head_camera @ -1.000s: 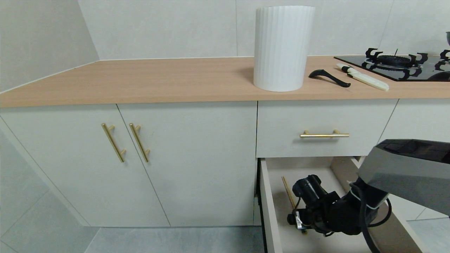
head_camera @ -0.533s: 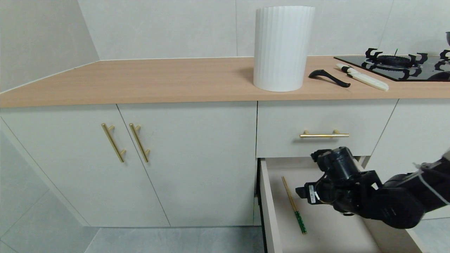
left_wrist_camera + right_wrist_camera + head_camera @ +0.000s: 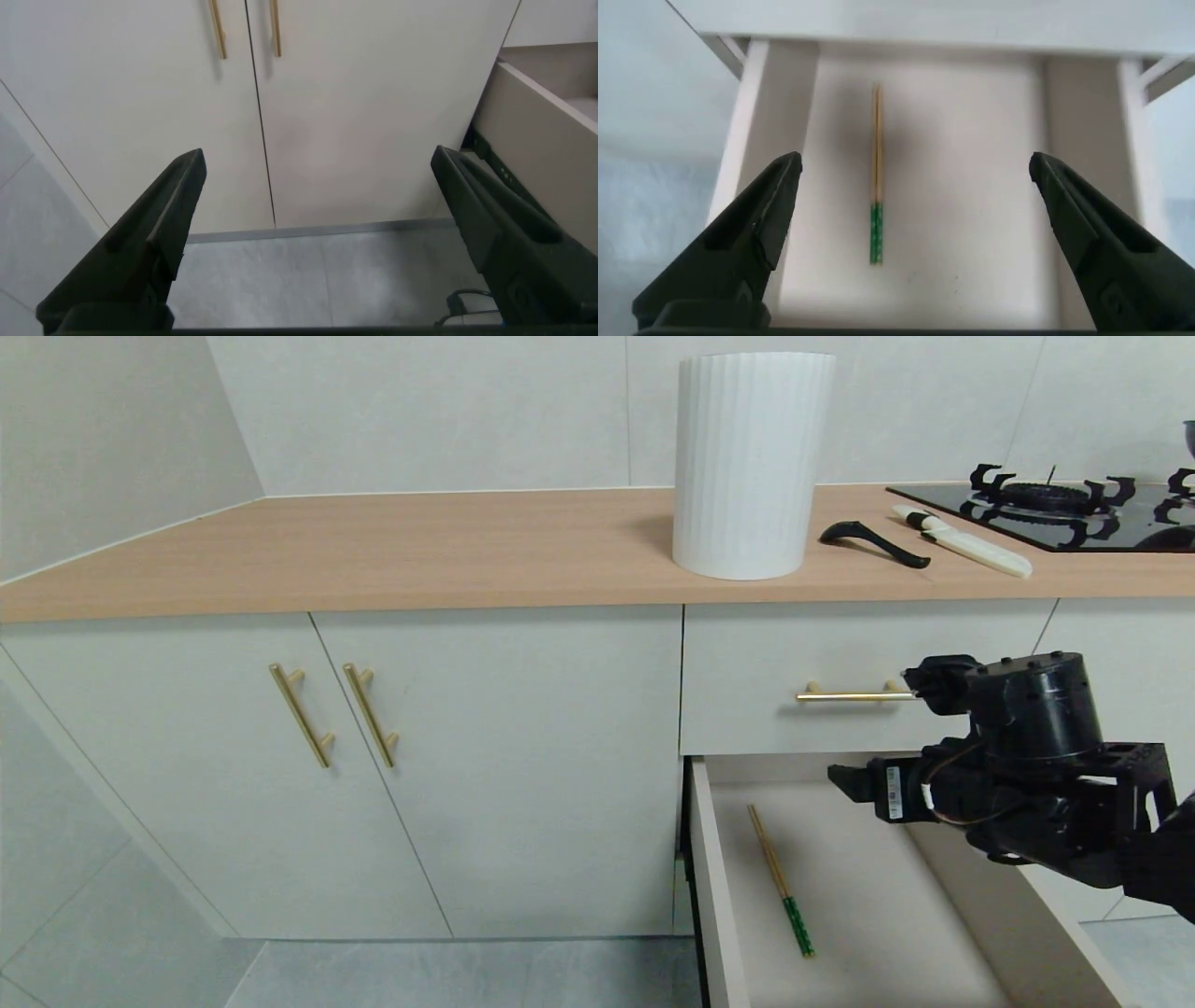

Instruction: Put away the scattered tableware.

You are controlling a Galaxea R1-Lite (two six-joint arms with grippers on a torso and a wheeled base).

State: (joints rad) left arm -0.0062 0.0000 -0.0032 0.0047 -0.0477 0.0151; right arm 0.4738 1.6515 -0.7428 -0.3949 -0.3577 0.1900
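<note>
Right hand [image 3: 887,733]: released, empty, above the open drawer [image 3: 714,896], likely free for the next item.
Chopsticks [image 3: 780,894]: flat on the drawer floor at the hand's 8 o'clock, so stowed.
Pending: knife [image 3: 971,553] and black utensil [image 3: 873,543] on the bench [image 3: 420,546], 12 o'clock.
Left hand [image 3: 318,187]: released, idle before the cabinet doors [image 3: 355,112].

Beside the one white ribbed container [image 3: 752,467] lie one black utensil [image 3: 873,542] and one white knife [image 3: 966,553]; below it, one chopstick pair [image 3: 780,882] in one open drawer [image 3: 714,896].
</note>
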